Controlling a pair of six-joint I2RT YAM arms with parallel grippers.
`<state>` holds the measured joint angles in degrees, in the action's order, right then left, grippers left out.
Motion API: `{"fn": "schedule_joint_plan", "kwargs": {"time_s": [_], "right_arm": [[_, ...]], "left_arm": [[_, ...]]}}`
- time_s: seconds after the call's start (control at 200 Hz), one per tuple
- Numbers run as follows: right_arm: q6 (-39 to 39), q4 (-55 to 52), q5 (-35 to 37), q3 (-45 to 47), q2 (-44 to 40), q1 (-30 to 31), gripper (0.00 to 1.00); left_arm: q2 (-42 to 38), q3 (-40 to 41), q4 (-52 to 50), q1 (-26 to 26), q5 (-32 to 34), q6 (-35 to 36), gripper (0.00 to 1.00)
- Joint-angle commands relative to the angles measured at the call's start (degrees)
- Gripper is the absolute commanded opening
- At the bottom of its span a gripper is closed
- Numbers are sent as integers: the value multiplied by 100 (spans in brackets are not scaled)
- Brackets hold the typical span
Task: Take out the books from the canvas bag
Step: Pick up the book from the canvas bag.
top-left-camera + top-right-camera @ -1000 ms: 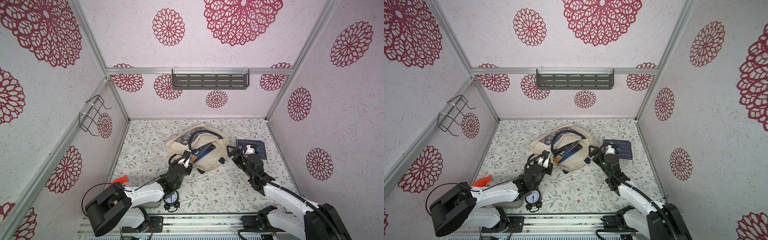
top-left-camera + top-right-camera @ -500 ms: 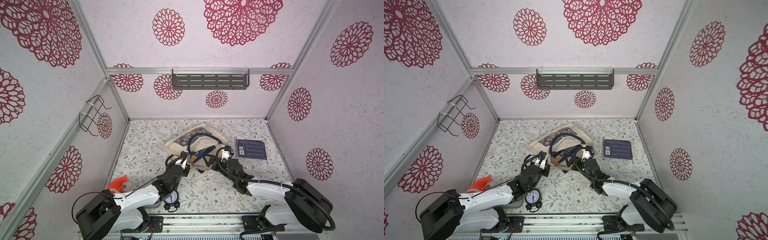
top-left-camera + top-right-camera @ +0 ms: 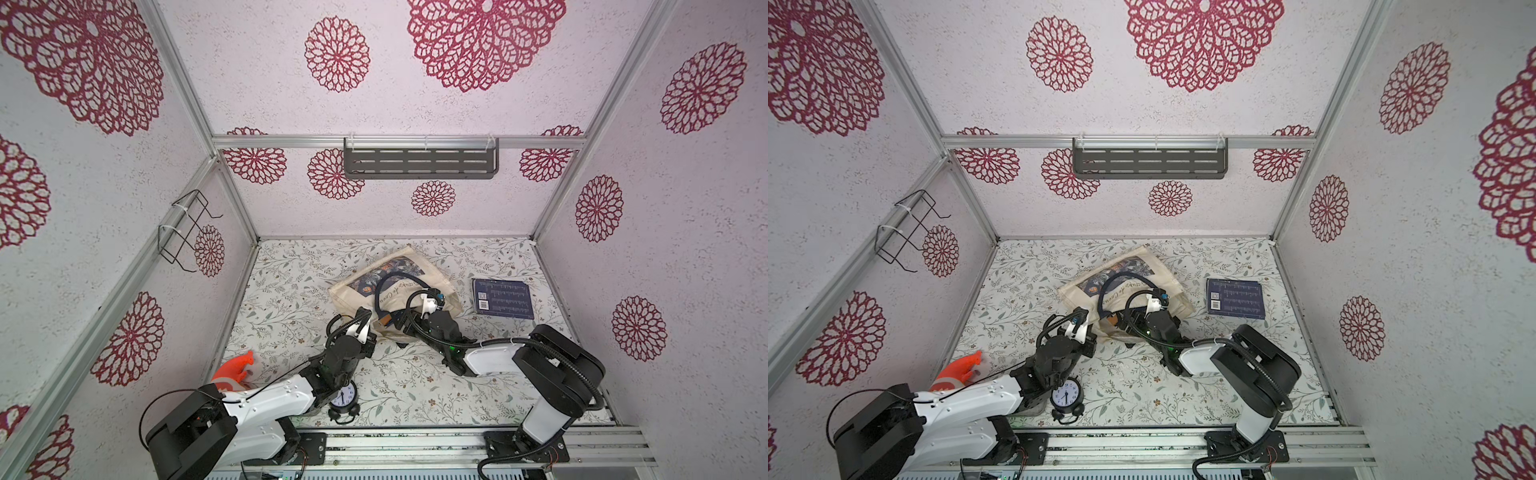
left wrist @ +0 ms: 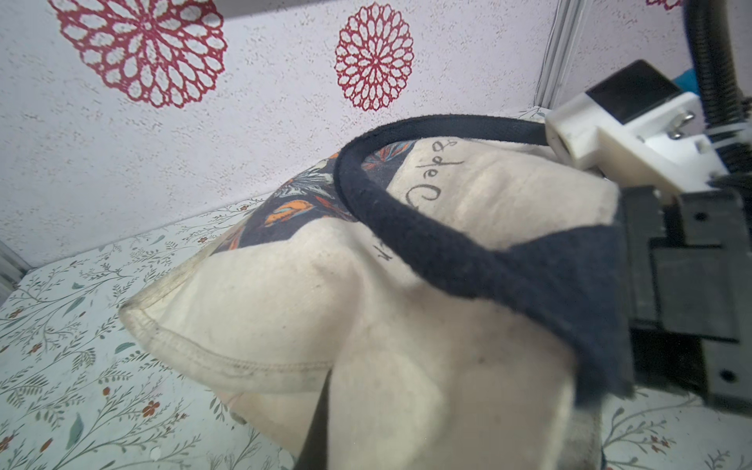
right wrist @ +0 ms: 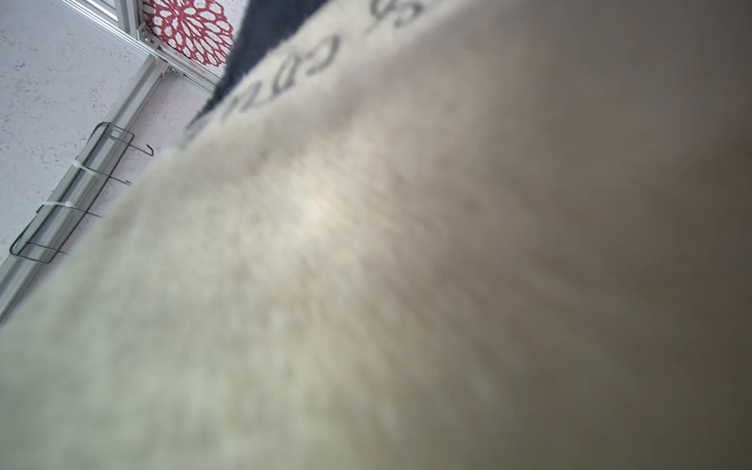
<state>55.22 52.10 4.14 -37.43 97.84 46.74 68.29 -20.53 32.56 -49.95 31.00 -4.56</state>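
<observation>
Swallowing the right claw [image 3: 400, 324], canvas bag [image 3: 399, 291] hides whether it grips; left claw [image 3: 369, 328] clenched on bag edge

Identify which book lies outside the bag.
The navy book with the white barcode, flat on the table beside the canvas bag; the others poke from its mouth.

The canvas bag [image 4: 264, 317] is matt, coarse cloth with a fuzzy strap [image 4: 427, 244]; the book [image 3: 503, 298] looks smooth.
</observation>
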Motion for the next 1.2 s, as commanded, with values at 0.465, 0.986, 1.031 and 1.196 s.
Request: {"fn": "schedule_joint_plan", "kwargs": {"time_s": [0.465, 0.986, 1.031, 1.196], "right_arm": [[559, -1027, 502, -1233, 457, -217, 66], [1049, -1203, 152, -1618, 861, -350, 63], [1089, -1218, 157, -1634, 906, -350, 62], [1108, -1113, -12, -1767, 1052, -416, 62]], "left_arm": [[170, -295, 297, -82, -327, -142, 0], [325, -338, 282, -80, -262, -105, 0], [340, -350, 284, -84, -279, -108, 0], [422, -383, 285, -85, -258, -72, 0]]}}
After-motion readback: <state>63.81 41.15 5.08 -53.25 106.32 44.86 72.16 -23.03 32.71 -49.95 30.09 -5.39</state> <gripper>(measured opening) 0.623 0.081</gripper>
